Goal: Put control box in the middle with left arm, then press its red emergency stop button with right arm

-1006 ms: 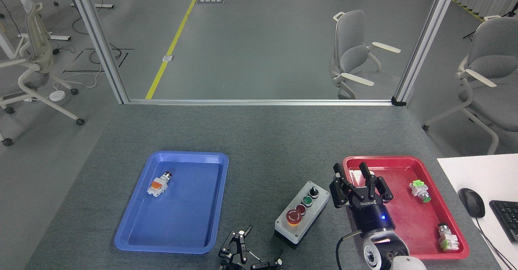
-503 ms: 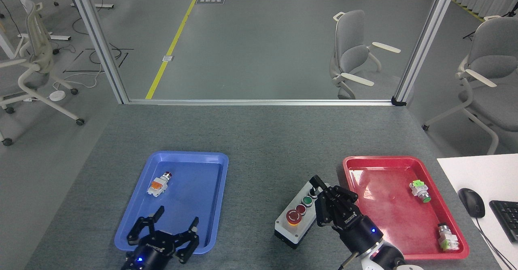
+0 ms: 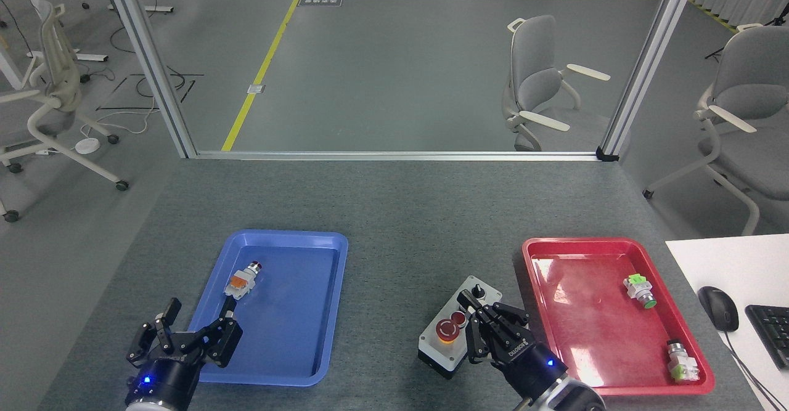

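1. Since half a second ago the left pincer (image 3: 185, 340) has slid leftward off the blue tray (image 3: 320, 312) to its near-left corner, and the right pincer (image 3: 487, 328) has shifted left and nearer, so that it now covers the green button and leaves the black knob (image 3: 476, 289) in sight.
2. The box (image 3: 441, 346) lies on the worktop (image 3: 394, 207) between the two trays, closer to the red tray (image 3: 616, 337), turned at a slant, with its stop button (image 3: 446, 331) at the near end. It has not shifted.
3. The left pincer is spread wide, holds nothing and is well apart from the box.
4. The right pincer has its fingers (image 3: 473, 312) drawn close together; they hang over the box's right half, just beside the stop button. It grips nothing that I can see, and whether it touches the box cannot be told.
5. Judging by this, the placing step looks done and the press is in hand.
6. The next move likely calls for a small shift left to bring the fingertips over the red cap, then a straight push down, firm enough to latch it without skidding the box.
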Controlling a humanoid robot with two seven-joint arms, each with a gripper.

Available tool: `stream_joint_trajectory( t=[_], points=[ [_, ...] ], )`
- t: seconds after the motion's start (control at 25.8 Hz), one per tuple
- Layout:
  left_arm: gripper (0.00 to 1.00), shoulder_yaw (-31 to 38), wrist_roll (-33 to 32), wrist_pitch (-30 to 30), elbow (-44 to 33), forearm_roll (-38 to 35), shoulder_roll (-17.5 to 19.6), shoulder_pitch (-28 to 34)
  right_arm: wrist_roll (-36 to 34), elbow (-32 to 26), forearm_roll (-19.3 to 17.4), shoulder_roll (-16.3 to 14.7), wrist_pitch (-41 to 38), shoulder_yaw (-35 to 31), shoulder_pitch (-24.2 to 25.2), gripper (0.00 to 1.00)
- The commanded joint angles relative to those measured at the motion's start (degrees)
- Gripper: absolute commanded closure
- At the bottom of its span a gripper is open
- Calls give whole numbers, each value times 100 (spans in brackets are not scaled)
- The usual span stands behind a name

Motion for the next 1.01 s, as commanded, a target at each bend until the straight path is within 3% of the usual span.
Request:
stream_joint_trajectory(
  t=[0.0, 0.35, 0.97],
  points=[
    [1, 16, 3, 200, -17, 9, -214, -96, 54, 66, 16, 2, 23, 163, 0, 100],
    [1, 25, -59, 605, 159, 9, -196, -791, 186, 233, 16, 20, 23, 357, -71, 100],
    [1, 280, -32, 657, 317, -17, -152, -905, 503, 619, 7, 46, 40, 383, -71, 100]
  ],
)
